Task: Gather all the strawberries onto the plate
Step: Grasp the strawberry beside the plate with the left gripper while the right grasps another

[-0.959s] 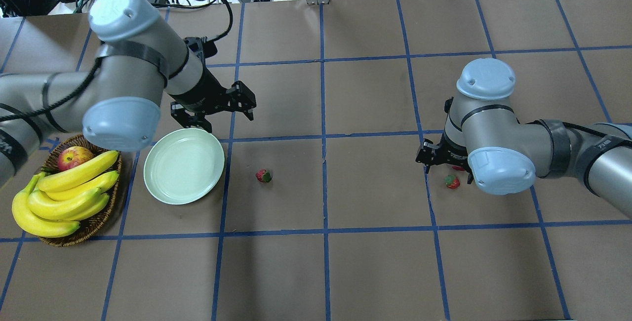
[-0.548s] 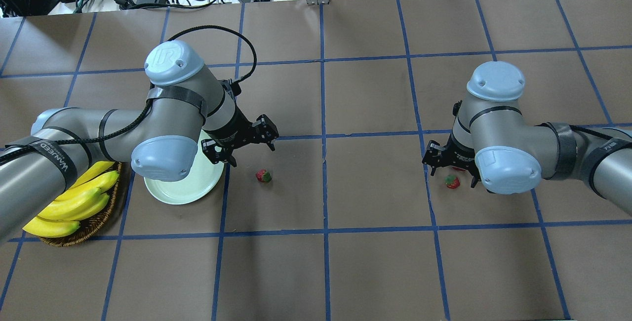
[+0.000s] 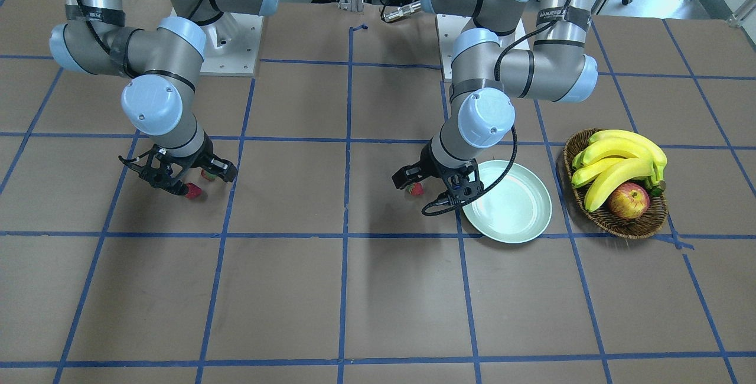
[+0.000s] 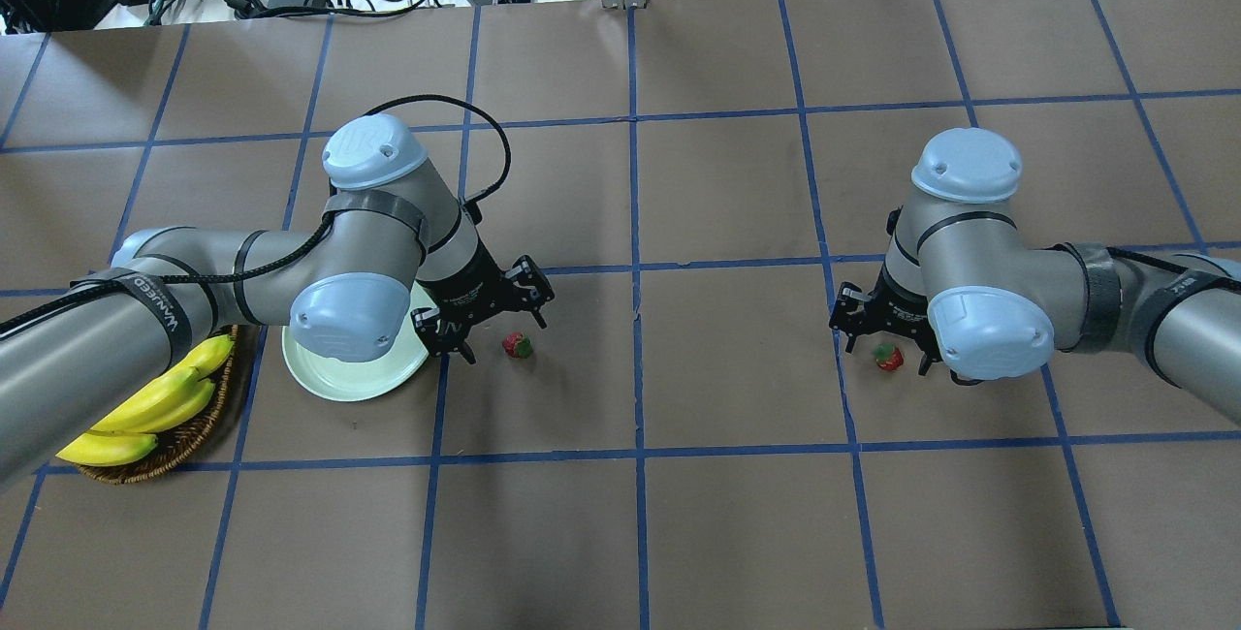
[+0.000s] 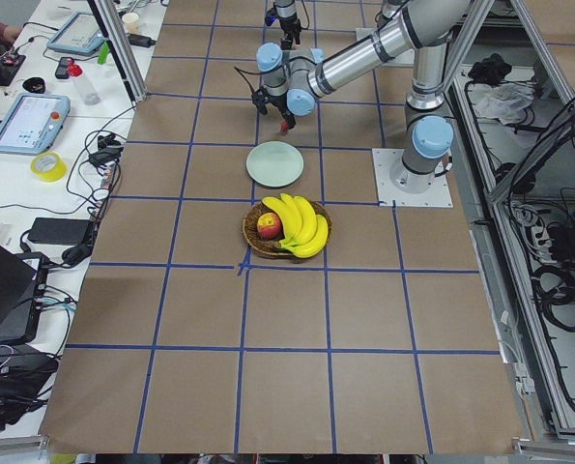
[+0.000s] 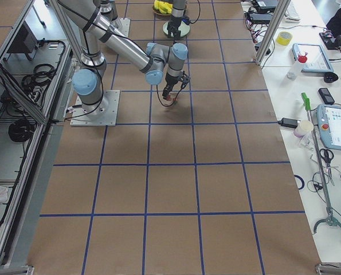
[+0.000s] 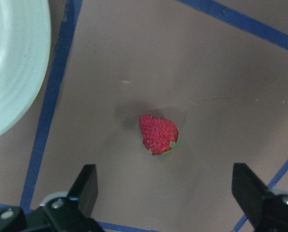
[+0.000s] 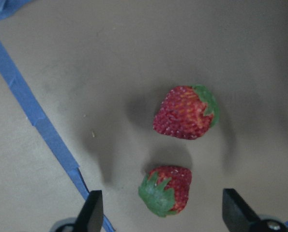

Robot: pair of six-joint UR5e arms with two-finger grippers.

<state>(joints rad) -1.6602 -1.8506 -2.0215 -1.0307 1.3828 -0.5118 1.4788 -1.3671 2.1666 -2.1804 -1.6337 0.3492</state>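
Note:
One strawberry [image 4: 518, 346] lies on the table just right of the pale green plate [image 4: 354, 376]. My left gripper [image 4: 502, 337] is open and hovers over it. In the left wrist view the berry [image 7: 158, 134] sits ahead of the fingers [image 7: 87, 186], with the plate [image 7: 13, 58] at the upper left. Two more strawberries [image 8: 185, 112] [image 8: 168, 191] lie close together on the right side. My right gripper [image 4: 884, 356] is open above them, with the nearer berry between the jaws. Overhead shows only one of these berries [image 4: 887, 357]. The front view shows both [image 3: 193, 191] [image 3: 207, 175]. The plate [image 3: 514, 207] is empty.
A brown wicker basket [image 3: 617, 227] holds bananas [image 3: 614, 159] and an apple [image 3: 628, 202], left of the plate from my side. My left forearm covers part of the plate and basket [image 4: 145, 446] overhead. Blue tape lines grid the brown table.
My left arm swung from behind the plate forward and right, bringing its open gripper over the lone strawberry. My right gripper shifted slightly nearer the two berries and stayed open.

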